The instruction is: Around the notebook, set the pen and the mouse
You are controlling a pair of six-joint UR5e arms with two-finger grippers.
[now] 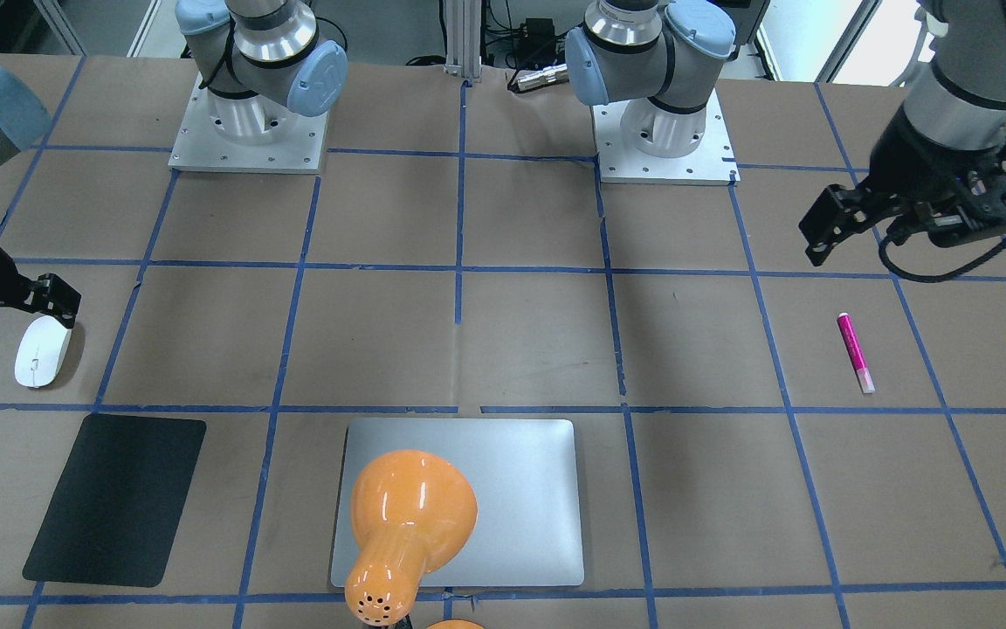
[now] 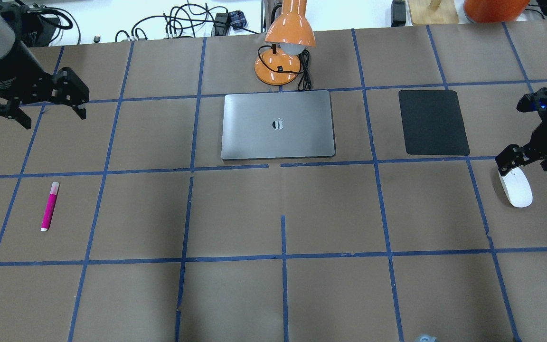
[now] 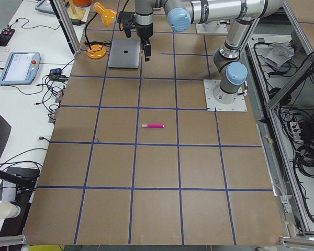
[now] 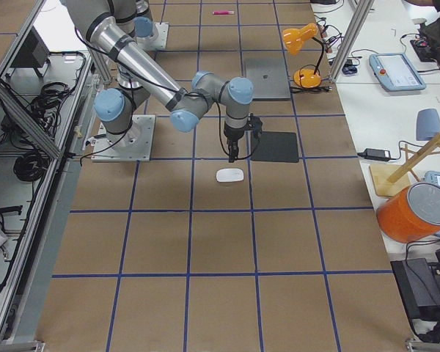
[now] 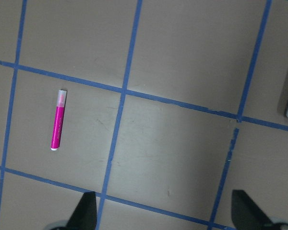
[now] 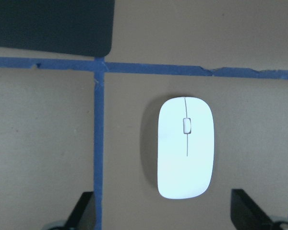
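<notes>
The magenta pen [image 2: 50, 206] lies on the brown table at the left, its pale cap toward the far side; the left wrist view shows the pen [image 5: 58, 120] well up and left of the fingers. My left gripper [image 2: 52, 116] hangs open and empty above the table, beyond the pen. The white mouse [image 2: 515, 188] rests at the right edge. Just over its far end hovers my right gripper [image 2: 523, 164], open, and the mouse [image 6: 186, 147] sits ahead of the spread fingers. The silver notebook [image 2: 278, 124] lies closed at the middle of the far side.
A black mat [image 2: 432, 122] lies right of the notebook, between it and the mouse. An orange desk lamp [image 2: 285, 42] stands behind the notebook, its head over the notebook's far edge. Blue tape lines grid the table. The two arm bases [image 1: 250, 131] stand on the robot's side.
</notes>
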